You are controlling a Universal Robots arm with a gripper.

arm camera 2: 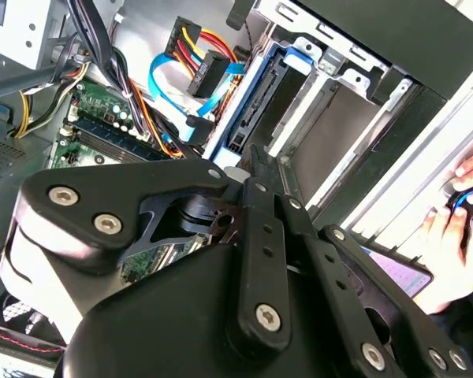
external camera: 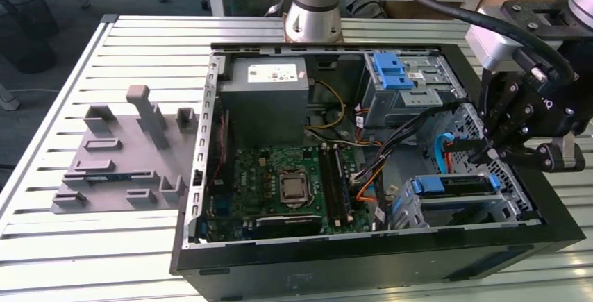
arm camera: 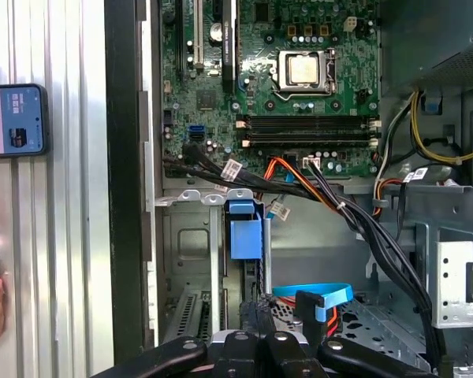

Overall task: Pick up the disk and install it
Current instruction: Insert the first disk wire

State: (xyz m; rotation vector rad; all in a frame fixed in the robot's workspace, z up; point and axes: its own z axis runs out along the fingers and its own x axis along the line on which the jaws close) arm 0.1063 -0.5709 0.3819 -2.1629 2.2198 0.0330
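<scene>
- computer case: black tower lying on its side with the side open, on a slatted metal table.
- disk: stands on edge in the lower drive bay, in the case corner furthest from the power supply. blue rails run along its sides. in the second wrist view the disk sits in the bay slot with its connector end facing into the case.
- gripper: hangs over that same corner of the case, just above the bay with the disk.
- claw state: in the first wrist view the gripper has its two fingers side by side, pressed together. nothing can be seen between them.
- in the second wrist view the gripper tip is right at the disk's near end; contact cannot be confirmed.
- blue latch: on the bay frame, between the motherboard and the gripper.
- blue flat cable: loose loop inside the case, beside the bay.
- outside the case wall nearest the bay: a phone on the table and a person's hand.
- grey fixture plate: on the table, outside the case on the power-supply side.
</scene>
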